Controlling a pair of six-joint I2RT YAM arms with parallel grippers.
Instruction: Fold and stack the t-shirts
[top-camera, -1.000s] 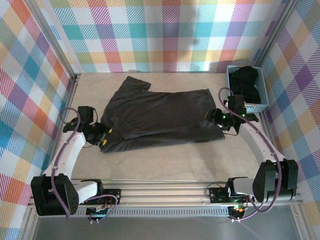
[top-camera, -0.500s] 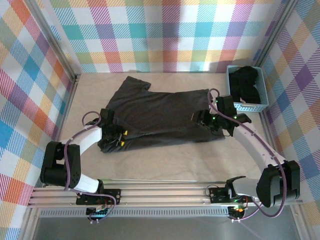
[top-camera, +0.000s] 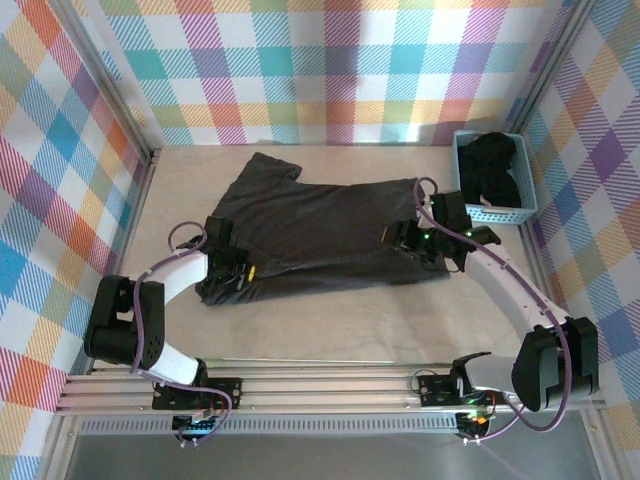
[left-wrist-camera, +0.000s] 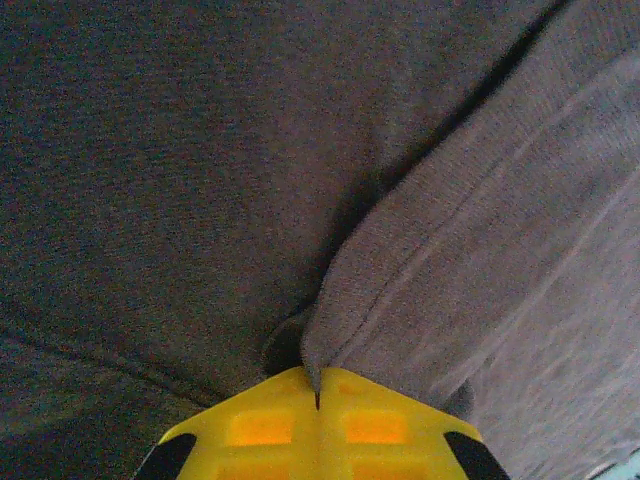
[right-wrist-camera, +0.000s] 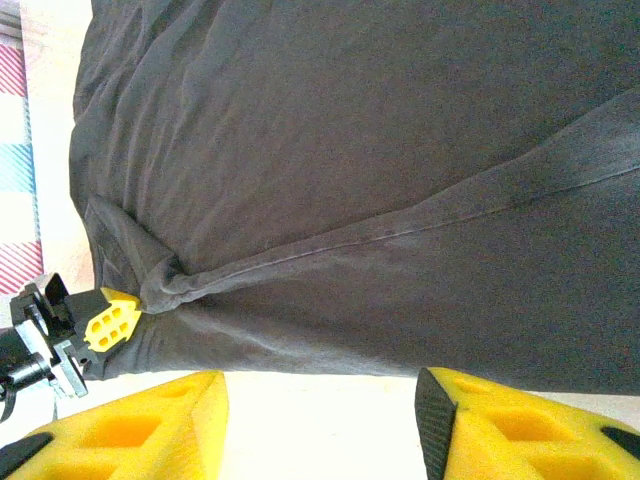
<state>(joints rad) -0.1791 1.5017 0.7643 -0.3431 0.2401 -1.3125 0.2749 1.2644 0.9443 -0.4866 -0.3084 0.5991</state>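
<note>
A dark charcoal t-shirt (top-camera: 320, 225) lies spread across the middle of the table, with its lower edge folded up in a band. My left gripper (top-camera: 243, 270) is at the shirt's left end. In the left wrist view its yellow fingertips (left-wrist-camera: 318, 398) are shut on a raised fold of the t-shirt (left-wrist-camera: 430, 280). My right gripper (top-camera: 398, 240) hovers over the shirt's right end. It is open, with bare table showing between its fingers (right-wrist-camera: 320, 420) and the t-shirt (right-wrist-camera: 350, 150) just beyond them. The right wrist view also catches the left gripper (right-wrist-camera: 110, 318) pinching the cloth.
A light-blue lattice basket (top-camera: 522, 210) stands at the back right against the wall, with more dark cloth (top-camera: 490, 165) bundled inside. Plaid walls close in the table on three sides. Bare tabletop (top-camera: 350, 320) lies between the shirt and the arms' bases.
My left gripper moved right onto the shirt's left end and shut on a fold of it. My right gripper shifted left over the shirt's right end and stayed open.
</note>
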